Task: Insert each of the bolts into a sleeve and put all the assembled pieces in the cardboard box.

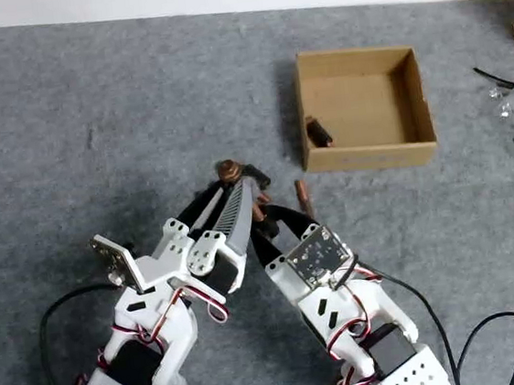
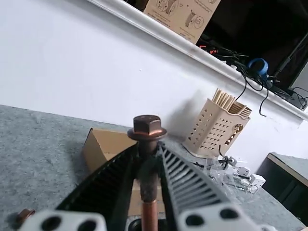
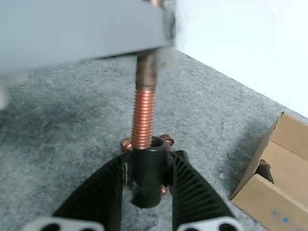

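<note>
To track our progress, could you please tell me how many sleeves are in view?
2. One sleeve stands upright in the right end effector, under the bolt; a second sleeve lies in the cardboard box, by its wall. More may lie hidden.

Noted white printed shells (image 1: 149, 346), black servos (image 1: 390, 349), red-white-black wire bundles (image 1: 165, 323) on both arms. Logged left pincer (image 2: 147, 149): one grey ribbed finger (image 2: 192, 185), one black; right pincer (image 3: 148, 163): both black.

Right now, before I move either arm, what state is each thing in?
Left pincer: shut on bolt.
Right pincer: shut on sleeve.
Bolt: threaded tip at sleeve's mouth.
Sleeve: gripped, mouth toward bolt.
Box: open, one assembled piece inside.
Spare bolt: loose on the carpet.
</note>
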Motion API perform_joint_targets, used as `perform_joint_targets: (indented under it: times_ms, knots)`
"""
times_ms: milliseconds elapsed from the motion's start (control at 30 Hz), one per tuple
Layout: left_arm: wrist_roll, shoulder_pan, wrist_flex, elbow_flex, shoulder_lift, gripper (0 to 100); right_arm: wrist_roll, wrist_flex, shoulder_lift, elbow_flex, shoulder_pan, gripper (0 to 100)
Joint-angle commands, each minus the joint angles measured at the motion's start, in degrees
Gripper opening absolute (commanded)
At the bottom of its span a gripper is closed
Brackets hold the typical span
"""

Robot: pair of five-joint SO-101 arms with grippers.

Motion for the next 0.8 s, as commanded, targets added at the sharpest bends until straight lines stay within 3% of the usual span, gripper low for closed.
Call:
perform_joint_targets:
  times_ms: [0,233,500,767]
  knots:
    - [0.26,-1.8,0.18,1.1,-0.75,1,0.09,-0.31,-1.01,6.37,-1.54,0.5]
    - [0.35,-3.21,2.02,1.1,-0.75,1,0.26,-0.31,-1.01,6.37,-3.65,0.5]
    - [0.35,0.57,4.92,1.1,-0.75,1,0.26,2.07,-1.1,3.47,-3.65,0.5]
    - [0.35,1.71,8.88,1.1,-0.75,1,0.09,2.07,-1.1,3.21,-0.04,0.5]
